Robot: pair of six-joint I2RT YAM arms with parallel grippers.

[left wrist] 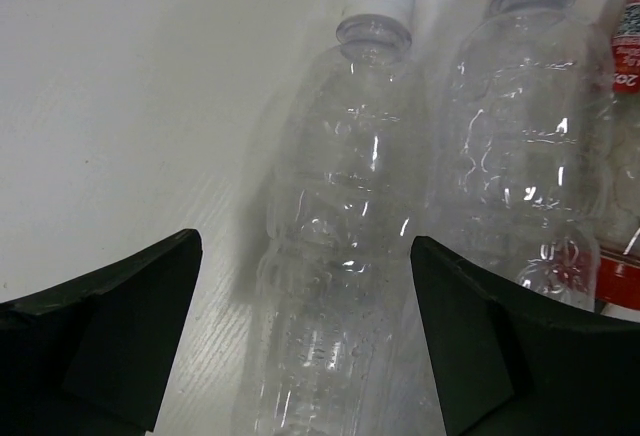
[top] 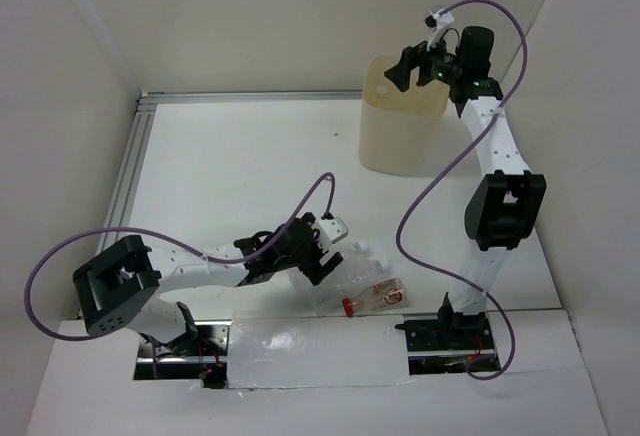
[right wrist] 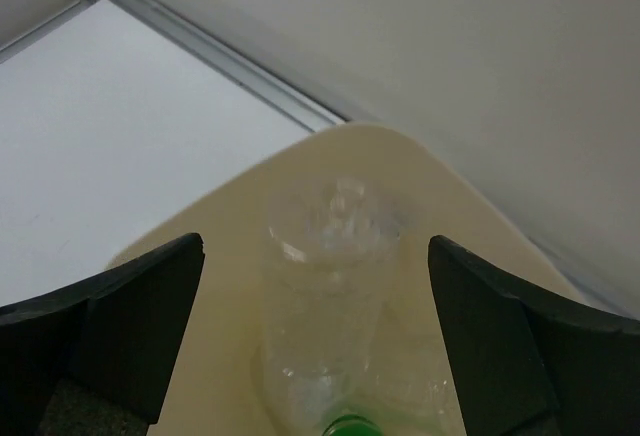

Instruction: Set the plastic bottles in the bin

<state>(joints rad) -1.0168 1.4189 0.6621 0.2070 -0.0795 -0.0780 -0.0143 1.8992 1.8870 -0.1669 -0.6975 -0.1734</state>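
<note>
My left gripper (top: 326,248) is open low over the table, its jaws wide on either side of a clear white-capped bottle (left wrist: 340,246) that lies between them without touching. A second clear bottle (left wrist: 520,136) lies right of it, and a red-labelled one (left wrist: 628,46) is at the frame edge. From above, the red-capped bottle (top: 372,299) lies near the front. My right gripper (top: 405,71) is open and empty above the beige bin (top: 400,136). In the right wrist view the bin (right wrist: 225,246) holds a clear bottle (right wrist: 325,286) and a clear green-capped one (right wrist: 350,426) below my jaws.
An aluminium rail (top: 250,98) runs along the table's far and left edges, with white walls close behind. Purple cables loop off both arms. A taped white sheet (top: 300,351) covers the near edge between the arm bases.
</note>
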